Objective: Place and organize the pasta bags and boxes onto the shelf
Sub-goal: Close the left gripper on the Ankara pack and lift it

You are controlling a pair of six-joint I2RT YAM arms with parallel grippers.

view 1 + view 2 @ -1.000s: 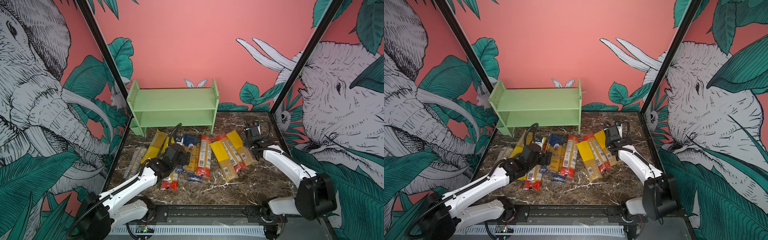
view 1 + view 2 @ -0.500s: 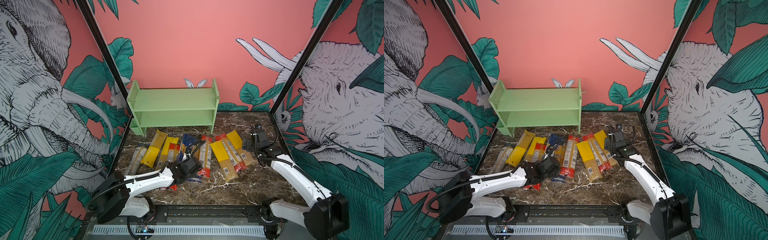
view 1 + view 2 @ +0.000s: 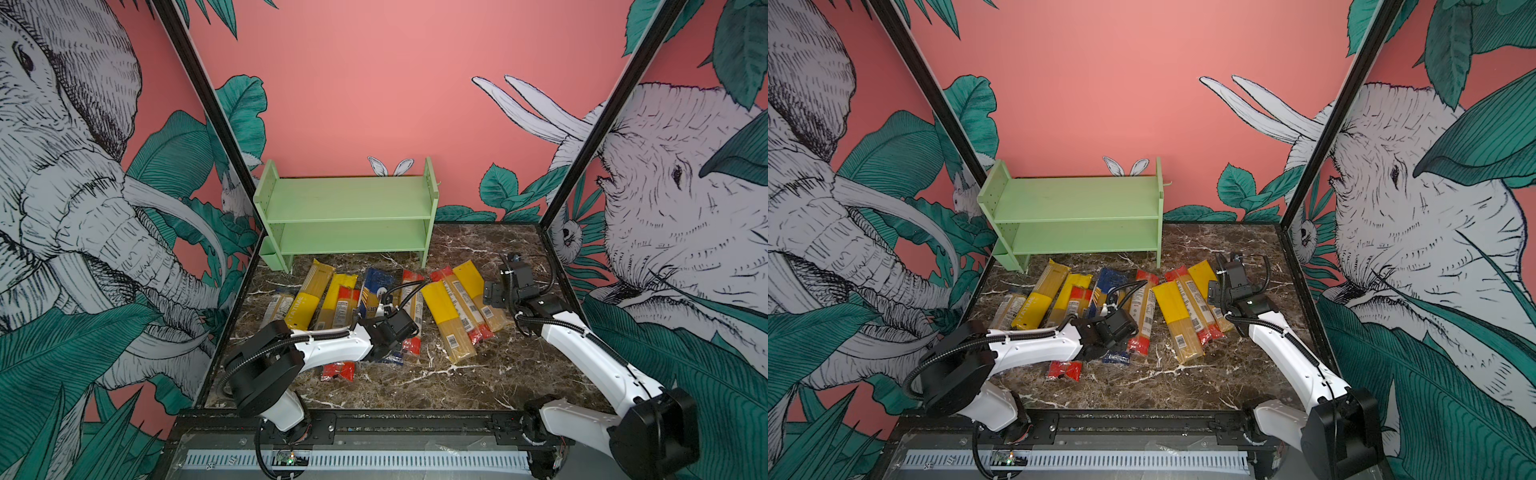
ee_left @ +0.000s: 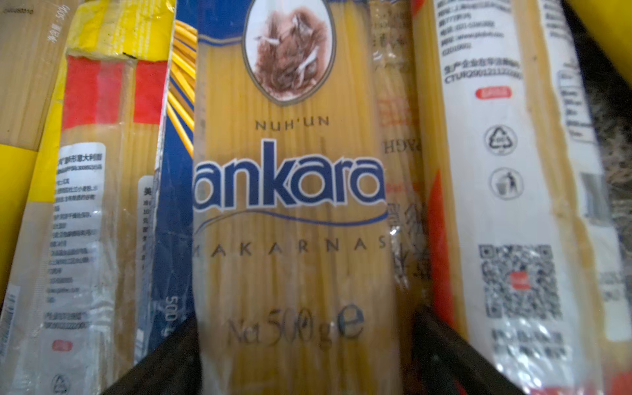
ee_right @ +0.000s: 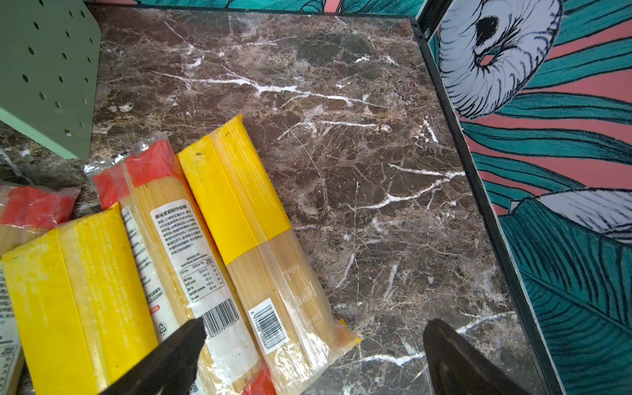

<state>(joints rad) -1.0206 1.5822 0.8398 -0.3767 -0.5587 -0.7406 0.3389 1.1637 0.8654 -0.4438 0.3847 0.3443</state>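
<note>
Clear-wrapped Ankara spaghetti pack (image 4: 290, 205) is sitting between the left gripper's (image 4: 306, 328) spread fingers (image 4: 164, 362); crowding neighbouring packs (image 4: 506, 171) are risking getting pinched too. Right gripper (image 5: 314, 328) is hovering open, empty.

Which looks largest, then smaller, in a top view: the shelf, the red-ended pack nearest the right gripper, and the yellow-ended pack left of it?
1. The shelf.
2. The yellow-ended pack.
3. The red-ended pack: similar length, but it shows narrower.
</note>
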